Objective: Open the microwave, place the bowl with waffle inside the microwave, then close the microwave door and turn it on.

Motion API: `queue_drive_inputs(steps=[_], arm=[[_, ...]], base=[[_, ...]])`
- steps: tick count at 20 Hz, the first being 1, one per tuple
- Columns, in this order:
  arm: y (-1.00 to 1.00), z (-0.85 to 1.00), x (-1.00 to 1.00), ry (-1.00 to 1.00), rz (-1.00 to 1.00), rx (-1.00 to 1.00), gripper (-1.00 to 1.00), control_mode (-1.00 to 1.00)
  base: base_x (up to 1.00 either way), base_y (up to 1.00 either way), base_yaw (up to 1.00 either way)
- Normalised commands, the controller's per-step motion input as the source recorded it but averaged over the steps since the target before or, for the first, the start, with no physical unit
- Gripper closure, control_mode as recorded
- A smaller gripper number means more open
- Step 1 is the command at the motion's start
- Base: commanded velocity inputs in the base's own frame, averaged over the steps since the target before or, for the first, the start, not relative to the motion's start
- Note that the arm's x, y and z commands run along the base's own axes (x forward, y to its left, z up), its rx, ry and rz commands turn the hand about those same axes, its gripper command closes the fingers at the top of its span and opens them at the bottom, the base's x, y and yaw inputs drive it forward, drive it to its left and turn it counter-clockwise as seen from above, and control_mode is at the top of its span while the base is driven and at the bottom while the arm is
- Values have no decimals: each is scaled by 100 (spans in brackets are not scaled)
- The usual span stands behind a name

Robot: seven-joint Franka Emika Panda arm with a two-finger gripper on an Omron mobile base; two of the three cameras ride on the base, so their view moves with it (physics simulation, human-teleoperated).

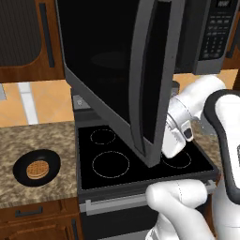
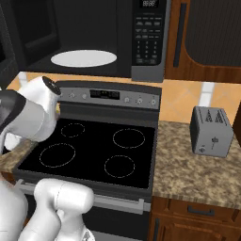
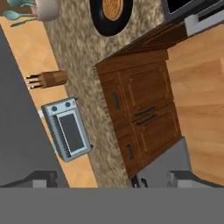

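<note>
Two fingertip stubs of the end effector (image 3: 153,181) barely clear the bottom of the hand view; cannot tell whether they are apart or together. Nothing visibly held.

Hand view looks down and rolled over the table (image 3: 78,52), brown cabinet drawers (image 3: 140,113) and wood floor (image 3: 197,87). Bowl (image 3: 110,16) at the top edge, waffle (image 3: 113,8) inside it. Toaster oven (image 3: 68,129), knife block (image 3: 46,79) and a utensil crock (image 3: 43,8) sit along the wall side of the table.

Left base view: arm (image 1: 187,117) bent in front of the stove (image 1: 112,159), wrist just beside the lower edge of the door (image 1: 126,70); contact not clear. Door swung wide open toward the camera, dark glass facing left. Bowl (image 1: 36,168) rests on the speckled table (image 1: 42,140) left of the stove, well apart from the arm, waffle (image 1: 37,169) centred in it.

Right base view: microwave (image 2: 94,37) cavity open above the stove (image 2: 94,150), white turntable (image 2: 84,58) bare, keypad (image 2: 148,37) at its right. Toaster (image 2: 211,131) stands on the table (image 2: 188,174) right of the stove.
</note>
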Motion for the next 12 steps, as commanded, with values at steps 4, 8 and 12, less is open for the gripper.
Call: queue_drive_inputs(steps=[4, 8, 12], arm=[[96, -36, 67, 0, -9, 0, -100, -100], [61, -73, 87, 2, -2, 0, -100, -100], [30, -100, 100, 7, 3, 0, -100, -100]], base=[[0, 0, 0], [0, 0, 0], [0, 0, 0]])
